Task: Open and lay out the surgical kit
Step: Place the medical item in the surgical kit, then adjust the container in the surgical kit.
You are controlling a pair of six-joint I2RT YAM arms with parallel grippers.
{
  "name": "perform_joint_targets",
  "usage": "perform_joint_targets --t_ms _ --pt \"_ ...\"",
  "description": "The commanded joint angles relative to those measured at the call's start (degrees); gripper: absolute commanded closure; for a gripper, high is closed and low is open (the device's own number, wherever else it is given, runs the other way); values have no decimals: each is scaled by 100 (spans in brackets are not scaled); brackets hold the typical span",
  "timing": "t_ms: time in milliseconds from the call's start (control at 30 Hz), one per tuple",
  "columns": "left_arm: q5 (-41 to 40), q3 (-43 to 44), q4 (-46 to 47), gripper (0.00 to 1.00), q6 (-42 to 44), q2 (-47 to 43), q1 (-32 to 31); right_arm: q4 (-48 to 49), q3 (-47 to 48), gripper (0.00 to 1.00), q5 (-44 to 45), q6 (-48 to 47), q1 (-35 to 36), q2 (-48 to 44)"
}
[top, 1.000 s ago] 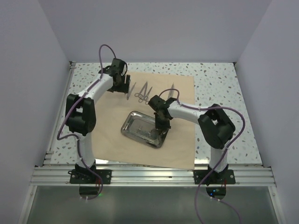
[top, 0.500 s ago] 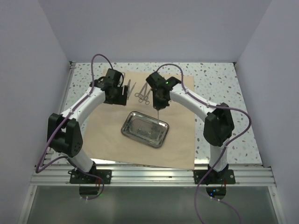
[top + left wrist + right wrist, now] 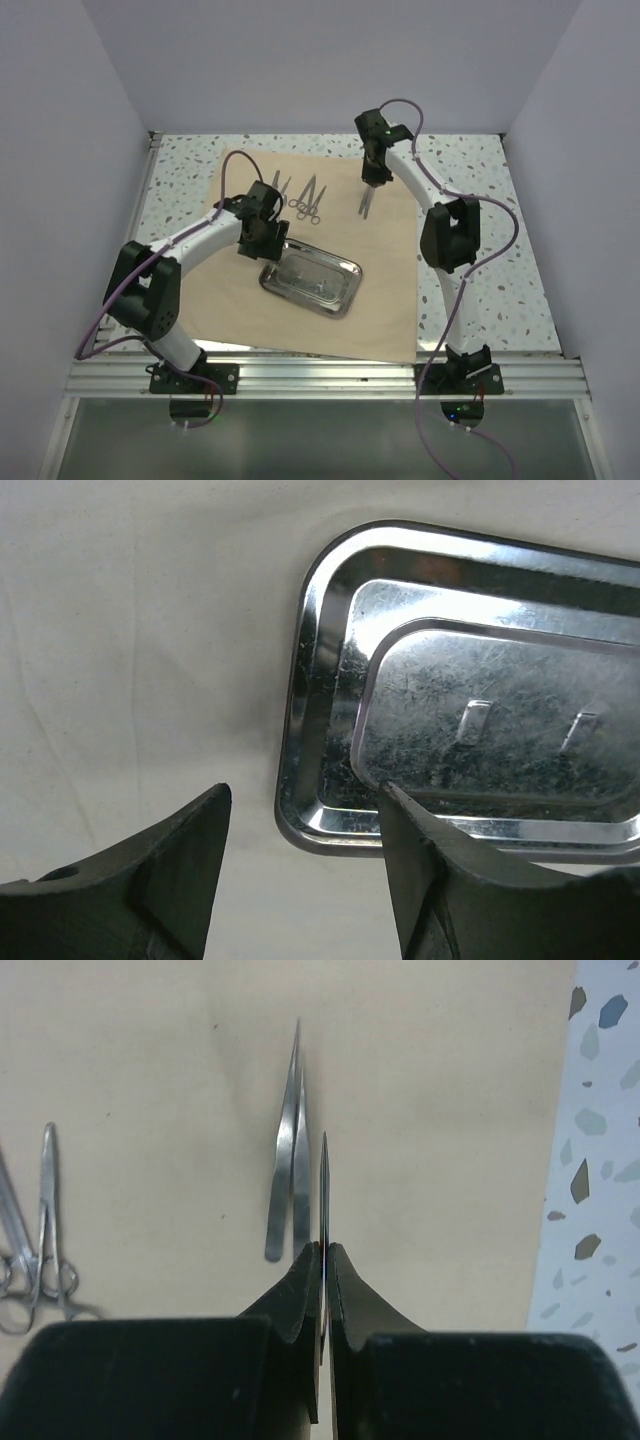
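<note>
1. Top external view.
   - We list a tan, paper-like wrap sheet (image 3: 385, 300), spread flat, with a shiny rectangular steel tray with rounded corners (image 3: 305, 272) resting on it.
   - The left claw (image 3: 262, 232) hangs at the tray's far-left corner.
   - The right claw (image 3: 371, 182) reaches out over the sheet's far side.
   - Slim steel tweezers (image 3: 365, 206) lie beneath the right claw's fingertips.
   - Ring-handled steel scissors and forceps (image 3: 304, 203) lie off to that claw's left, with a second tweezers-like pair (image 3: 279, 190) beyond them.

2. Left wrist view.
   - The left claw (image 3: 305, 800) stands partly open with nothing between its fingers.
   - The tray's rounded corner sits just ahead of the gap and to its right.
   - The right finger overlaps the rim in this view. We cannot tell whether they touch.
   - Two small glints on the tray floor are unidentified.

3. Right wrist view.
   - The right claw (image 3: 322, 1252) is pinched tight on a thin pointed steel instrument (image 3: 324, 1175). It is seen edge-on, so we cannot tell its kind.
   - The tweezers lie just left of the held tip and roughly parallel to it.
   - The scissors and forceps sit far to the claw's left, and the speckled tabletop (image 3: 600, 1160) is to its right.

4. Step in hand, as we judge it.
   - The wrap is open, and instruments are being set in a row on it.
   - The right claw should next lower its piece flat beside the tweezers, clear of them, and then let go.
   - The left claw seems poised at the tray. We cannot say whether it is there to take the rim or something left inside.
</note>
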Motion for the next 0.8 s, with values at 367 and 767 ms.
perform_joint_targets --t_ms 367,767 --pt "-83 -846 738 56 -269 275 3 579 1212 100 226 -105 -411 920" --pt "-12 -1118 633 91 -454 12 3 808 704 100 -257 185 -402 1176"
